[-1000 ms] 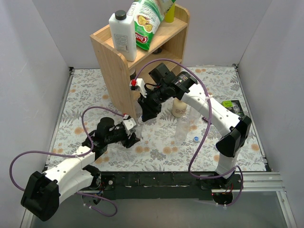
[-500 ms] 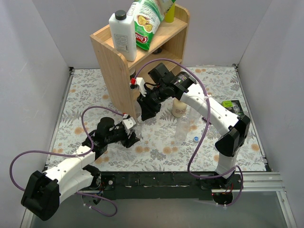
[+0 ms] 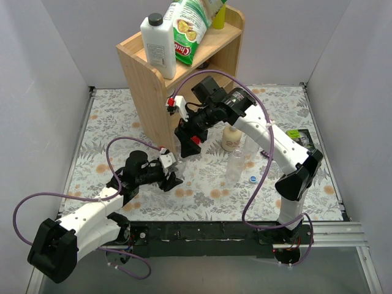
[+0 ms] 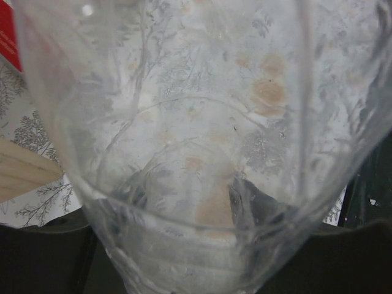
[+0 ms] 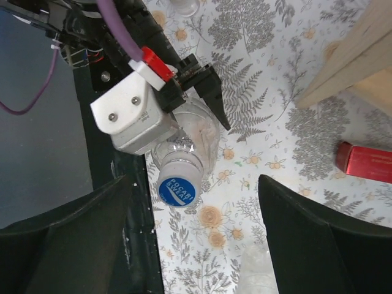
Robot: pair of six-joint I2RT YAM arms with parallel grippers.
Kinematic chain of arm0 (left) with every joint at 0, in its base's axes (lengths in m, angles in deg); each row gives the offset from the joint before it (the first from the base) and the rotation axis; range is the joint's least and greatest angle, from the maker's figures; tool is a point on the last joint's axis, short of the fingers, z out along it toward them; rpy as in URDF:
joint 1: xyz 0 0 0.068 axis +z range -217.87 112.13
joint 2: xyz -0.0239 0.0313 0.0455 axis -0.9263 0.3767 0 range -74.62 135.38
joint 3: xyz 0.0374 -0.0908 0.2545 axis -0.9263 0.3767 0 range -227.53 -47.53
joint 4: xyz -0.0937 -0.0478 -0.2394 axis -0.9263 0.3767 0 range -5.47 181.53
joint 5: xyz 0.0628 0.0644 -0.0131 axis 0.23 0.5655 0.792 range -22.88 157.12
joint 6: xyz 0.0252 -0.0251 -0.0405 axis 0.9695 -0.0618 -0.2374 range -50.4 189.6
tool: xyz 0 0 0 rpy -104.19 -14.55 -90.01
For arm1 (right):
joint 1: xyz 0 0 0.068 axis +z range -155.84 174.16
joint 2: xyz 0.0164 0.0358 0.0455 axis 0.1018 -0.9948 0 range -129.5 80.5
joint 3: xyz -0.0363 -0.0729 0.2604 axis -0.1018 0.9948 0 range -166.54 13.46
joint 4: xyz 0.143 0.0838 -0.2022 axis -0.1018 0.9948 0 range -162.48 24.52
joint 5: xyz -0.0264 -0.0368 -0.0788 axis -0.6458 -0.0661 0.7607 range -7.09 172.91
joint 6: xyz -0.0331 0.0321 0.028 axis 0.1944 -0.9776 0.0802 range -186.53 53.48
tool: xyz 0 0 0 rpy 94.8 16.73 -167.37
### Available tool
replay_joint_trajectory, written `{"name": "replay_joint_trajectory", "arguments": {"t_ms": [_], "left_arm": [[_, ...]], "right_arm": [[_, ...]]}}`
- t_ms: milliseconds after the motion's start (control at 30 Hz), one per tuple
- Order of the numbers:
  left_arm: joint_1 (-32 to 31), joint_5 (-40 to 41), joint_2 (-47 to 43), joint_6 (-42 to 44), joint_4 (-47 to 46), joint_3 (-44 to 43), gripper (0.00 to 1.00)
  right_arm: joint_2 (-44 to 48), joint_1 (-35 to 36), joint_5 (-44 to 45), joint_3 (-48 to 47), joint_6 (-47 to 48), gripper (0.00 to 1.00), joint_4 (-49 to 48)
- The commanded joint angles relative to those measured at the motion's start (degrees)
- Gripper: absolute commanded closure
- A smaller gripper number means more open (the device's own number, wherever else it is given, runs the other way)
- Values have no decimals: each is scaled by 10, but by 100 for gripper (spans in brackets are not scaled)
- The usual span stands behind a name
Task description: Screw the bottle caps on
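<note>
A clear bottle (image 5: 202, 138) is held tilted over the floral mat, with my left gripper (image 3: 169, 177) shut on its body. In the left wrist view that bottle (image 4: 196, 122) fills the frame, dark fingers (image 4: 257, 202) showing through its base. A blue cap (image 5: 176, 188) sits on its neck. My right gripper (image 5: 193, 242) hangs just above the cap, jaws wide open on either side and not touching it. A second clear bottle (image 3: 234, 166) stands uncapped mid-table, and a third one (image 3: 251, 146) stands behind it. One loose blue cap (image 3: 253, 179) lies on the mat beside them.
A wooden shelf (image 3: 149, 86) stands at the back with a white jug (image 3: 157, 44) and a snack bag (image 3: 187, 27) on top. A beige soap bottle (image 3: 231, 138) stands beside the right arm. A red box (image 5: 365, 162) lies near the shelf's foot. A green packet (image 3: 296, 134) lies far right.
My right gripper has opened, letting go of the blue cap on the held bottle, and has drawn back slightly. The left arm and its bottle have stayed put.
</note>
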Motion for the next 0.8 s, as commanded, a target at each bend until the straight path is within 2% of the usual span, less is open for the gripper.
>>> {"name": "replay_joint_trajectory", "arguments": {"t_ms": [0,133,200,333,400,567,767], "left_arm": [[-1,-45,11,15,2,-15,100],[0,-74,17,22,7,-18,100],[0,-97,24,37,19,-28,100],[0,-171,38,54,55,-51,100],[0,-186,50,64,84,-69,100],[-1,-206,65,131,141,-93,100],[-1,-208,81,167,178,-118,100]], "right_arm": [[44,-1,-1,-34,45,9,22],[83,-8,2,4,101,8,30],[102,-9,-23,44,139,8,17],[215,-8,-54,174,273,7,-92],[244,10,-46,223,322,7,-140],[238,45,-32,210,427,9,-105],[219,70,-35,197,479,15,-63]]}}
